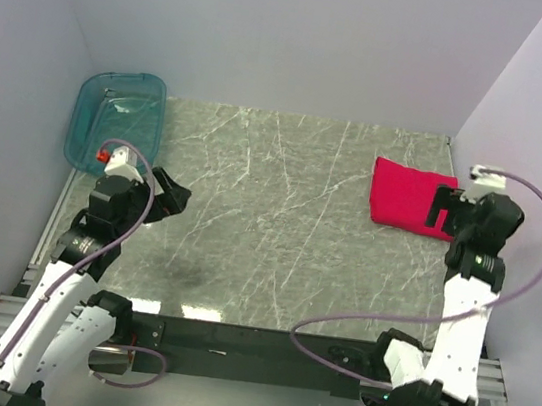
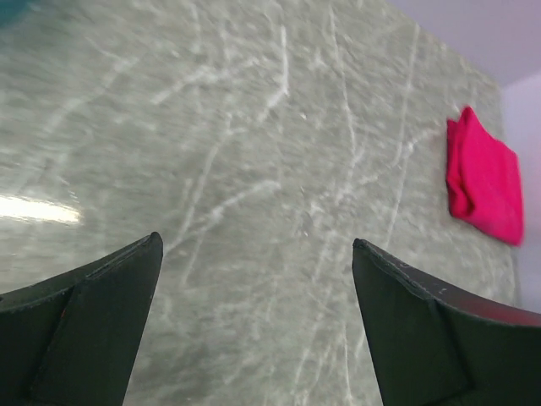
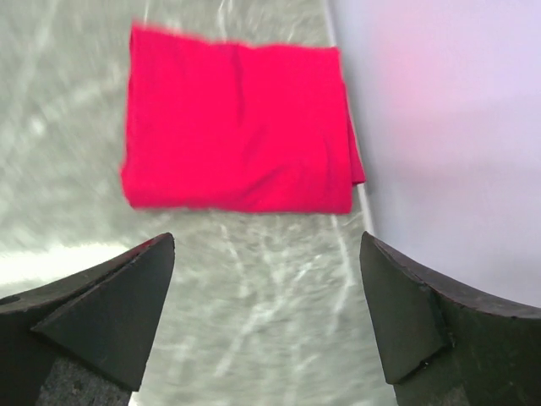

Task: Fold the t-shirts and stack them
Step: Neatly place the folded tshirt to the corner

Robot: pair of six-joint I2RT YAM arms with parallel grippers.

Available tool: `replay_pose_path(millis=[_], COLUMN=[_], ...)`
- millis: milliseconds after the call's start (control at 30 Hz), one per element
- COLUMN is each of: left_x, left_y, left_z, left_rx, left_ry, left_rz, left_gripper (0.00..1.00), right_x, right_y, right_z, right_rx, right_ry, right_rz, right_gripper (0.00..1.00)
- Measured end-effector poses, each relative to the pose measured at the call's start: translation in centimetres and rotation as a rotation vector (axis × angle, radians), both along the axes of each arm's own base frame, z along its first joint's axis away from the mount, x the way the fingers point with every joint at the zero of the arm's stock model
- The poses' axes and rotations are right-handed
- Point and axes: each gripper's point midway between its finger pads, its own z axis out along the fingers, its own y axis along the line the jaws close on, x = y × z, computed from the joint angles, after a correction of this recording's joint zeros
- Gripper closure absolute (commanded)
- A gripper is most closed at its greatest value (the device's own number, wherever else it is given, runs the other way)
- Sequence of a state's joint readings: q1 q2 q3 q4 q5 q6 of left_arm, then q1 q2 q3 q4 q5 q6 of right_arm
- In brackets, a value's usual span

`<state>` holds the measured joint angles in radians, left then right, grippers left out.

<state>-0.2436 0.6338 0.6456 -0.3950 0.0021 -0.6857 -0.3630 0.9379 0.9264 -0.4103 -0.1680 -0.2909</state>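
The shirt (image 1: 409, 194) lies folded in a neat rectangle near the table's (image 1: 279, 214) far right corner. The left gripper (image 2: 258, 254) and right gripper (image 3: 266, 254) both gape, empty. Folding looks done; no other shirt shows to stack.

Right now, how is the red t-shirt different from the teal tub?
The red t-shirt is solid bright red; the teal tub is see-through. The red t-shirt is cloth folded into a flat rectangle; the teal tub has raised walls. The red t-shirt lies at the far right by the wall; the teal tub sits in the far left corner. Both rest on the marble table.
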Motion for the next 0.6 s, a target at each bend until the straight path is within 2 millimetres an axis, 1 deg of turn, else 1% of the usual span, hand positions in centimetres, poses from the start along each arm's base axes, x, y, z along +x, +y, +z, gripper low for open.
replay_pose_path(millis=[100,133,233,333,433,533,600], left_x=[0.3,0.3,-0.1,-0.7,-1.2,-1.6,-1.9], left_y=[1.3,1.5,1.8,1.8,1.7,1.7,1.8], left_z=[1.2,1.8,3.4,4.2,4.4,4.3,4.2], left_rx=[0.055,0.063,0.077,0.075,0.074,0.08,0.083], left_ry=[-0.012,-0.027,-0.082,-0.117,-0.13,-0.127,-0.123], left_rz=[0.047,0.053,0.054,0.041,0.025,0.019,0.018], left_gripper=[0.0,0.0,0.01,0.01,0.0,0.01,0.01], right_x=[-1.4,-2.0,-3.5,-4.4,-5.1,-5.8,-6.0], right_y=[0.2,0.2,0.0,-0.4,-0.5,-0.2,-0.1], right_z=[1.2,1.3,1.4,1.7,0.9,-0.2,-0.6], right_rx=[0.087,0.111,0.158,0.166,0.159,0.159,0.161], right_ry=[-0.103,-0.125,-0.171,-0.193,-0.192,-0.177,-0.17], right_rz=[-0.097,-0.132,-0.223,-0.272,-0.29,-0.291,-0.291], right_gripper=[0.05,0.04,0.04,0.02,0.02,0.02,0.02])
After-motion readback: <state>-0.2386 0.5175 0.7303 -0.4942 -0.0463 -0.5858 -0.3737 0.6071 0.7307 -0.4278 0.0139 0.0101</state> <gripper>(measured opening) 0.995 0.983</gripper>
